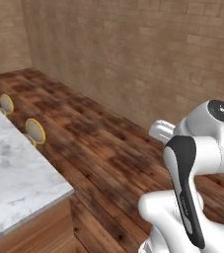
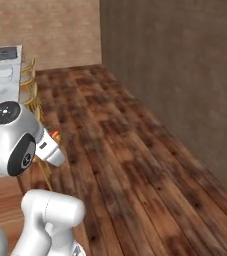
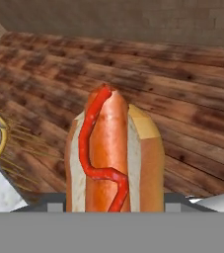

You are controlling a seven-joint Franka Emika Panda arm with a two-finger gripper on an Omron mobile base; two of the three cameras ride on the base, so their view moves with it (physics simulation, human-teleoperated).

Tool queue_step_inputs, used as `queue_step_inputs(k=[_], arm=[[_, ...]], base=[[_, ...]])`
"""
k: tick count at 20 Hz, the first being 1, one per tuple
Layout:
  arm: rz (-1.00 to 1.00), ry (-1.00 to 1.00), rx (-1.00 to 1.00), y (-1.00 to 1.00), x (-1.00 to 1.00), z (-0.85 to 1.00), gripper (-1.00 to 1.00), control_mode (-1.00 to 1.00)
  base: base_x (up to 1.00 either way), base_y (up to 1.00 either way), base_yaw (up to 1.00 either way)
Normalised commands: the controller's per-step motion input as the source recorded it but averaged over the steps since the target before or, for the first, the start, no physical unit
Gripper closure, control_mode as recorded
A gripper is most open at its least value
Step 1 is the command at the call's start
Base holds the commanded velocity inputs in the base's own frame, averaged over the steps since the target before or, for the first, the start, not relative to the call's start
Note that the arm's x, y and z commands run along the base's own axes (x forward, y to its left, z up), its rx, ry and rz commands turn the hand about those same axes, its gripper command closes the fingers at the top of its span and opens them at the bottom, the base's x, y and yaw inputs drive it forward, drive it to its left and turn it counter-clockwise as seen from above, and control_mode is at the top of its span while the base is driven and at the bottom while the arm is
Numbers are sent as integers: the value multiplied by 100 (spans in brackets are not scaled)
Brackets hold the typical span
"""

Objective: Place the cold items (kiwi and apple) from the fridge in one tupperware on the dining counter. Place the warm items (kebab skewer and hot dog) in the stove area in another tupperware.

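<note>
The hot dog (image 3: pixel 114 153) is seen in the middle of the hand view, standing up from the bottom edge. Its long side runs straight away from the pincer (image 3: pixel 114 205), up the frame. A red sauce line wiggles along the sausage. The pincer is clamped on the lower end of the bun, so the hot dog is held in the air, not resting on anything. In the right base view a small bit of it peeks out at the left, just past the arm's end.

Below it, only the wooden floor (image 3: pixel 182 99) is seen. The marble tabletop (image 1: pixel 10 168) lies at the left of the left base view, with yellow stools (image 1: pixel 35 131) along its edge. The tupperware is faintly seen on the counter at the top left of the right base view, so the hot dog probably has to be carried over to it. Brick walls (image 1: pixel 133 44) close the room behind.
</note>
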Motion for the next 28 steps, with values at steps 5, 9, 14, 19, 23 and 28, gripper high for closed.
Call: queue_step_inputs(k=[5, 9, 14, 19, 23, 28], arm=[[0, 0, 0, 0, 0, 0, 100, 100], [0, 0, 0, 0, 0, 0, 100, 100], [0, 0, 0, 0, 0, 0, 100, 100], [0, 0, 0, 0, 0, 0, 100, 100], [0, 0, 0, 0, 0, 0, 100, 100], [0, 0, 0, 0, 0, 0, 100, 100]], base=[[64, -65, 44], [68, -63, 46], [70, -63, 46], [74, -61, 45], [75, -60, 44], [75, -64, 45]])
